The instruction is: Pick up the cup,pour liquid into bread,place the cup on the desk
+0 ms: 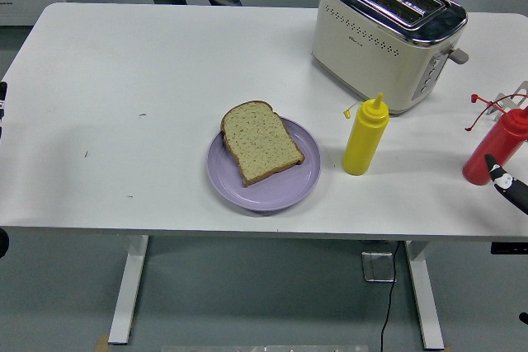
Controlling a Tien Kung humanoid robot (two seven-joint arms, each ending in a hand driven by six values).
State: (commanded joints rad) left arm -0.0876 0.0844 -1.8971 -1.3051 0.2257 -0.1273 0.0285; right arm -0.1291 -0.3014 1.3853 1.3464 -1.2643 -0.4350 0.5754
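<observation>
Only a black fingertip of the right hand [505,185] shows at the right edge; grip state cannot be told. Red bottle [492,152] stands just beside it; bread [260,143] lies well left on the purple plate [280,190].

The table [124,80] is plain white, marked only by a few small dark specks. On it a lilac plate [272,191] carries a slice of bread [260,142] — pale tan crumb flecked with darker grains, brown crust. The squeeze bottle [365,136] is bright yellow, cap included. The toaster [388,35] is cream with a mirror-chrome top and rows of tiny dark dots. The red squeeze bottle [495,150] — red cap too — meets a black fingertip [505,183] bearing what looks like a white patch.
</observation>
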